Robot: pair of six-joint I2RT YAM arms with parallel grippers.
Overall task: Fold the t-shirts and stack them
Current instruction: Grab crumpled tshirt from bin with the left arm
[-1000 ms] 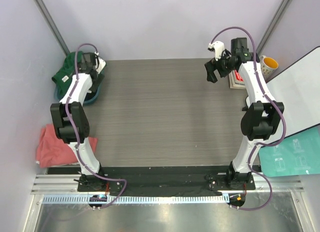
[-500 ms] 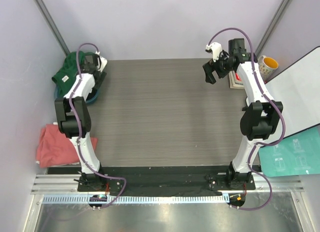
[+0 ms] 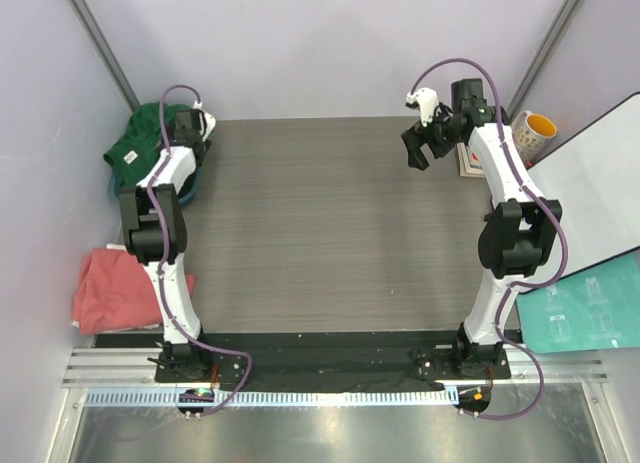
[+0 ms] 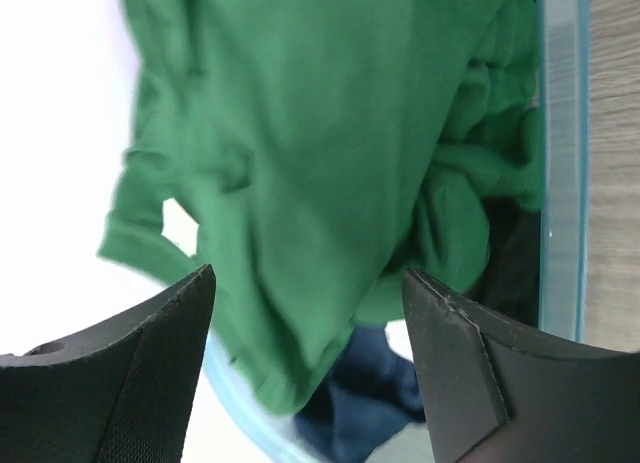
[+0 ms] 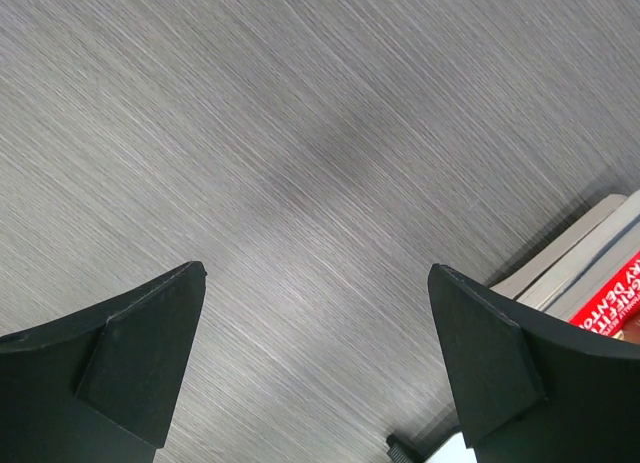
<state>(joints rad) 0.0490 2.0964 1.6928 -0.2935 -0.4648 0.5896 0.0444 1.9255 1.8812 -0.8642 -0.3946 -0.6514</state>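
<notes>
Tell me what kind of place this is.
Probably a robot lab test booth: a left arm and right arm bolted to a metal rail at the table's edge, plain walls close around, and a dark green t-shirt in a teal tub.

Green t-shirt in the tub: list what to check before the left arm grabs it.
1. Left gripper open: ok, jaws stand apart.
2. Green t-shirt lined up: ok, cloth fills the gap in the left wrist view.
3. Fingers touching cloth: cannot tell.
4. Only green in the bite: cannot tell, the navy t-shirt shows at its edge.
5. Right gripper out of the way: ok, open over the table.
</notes>
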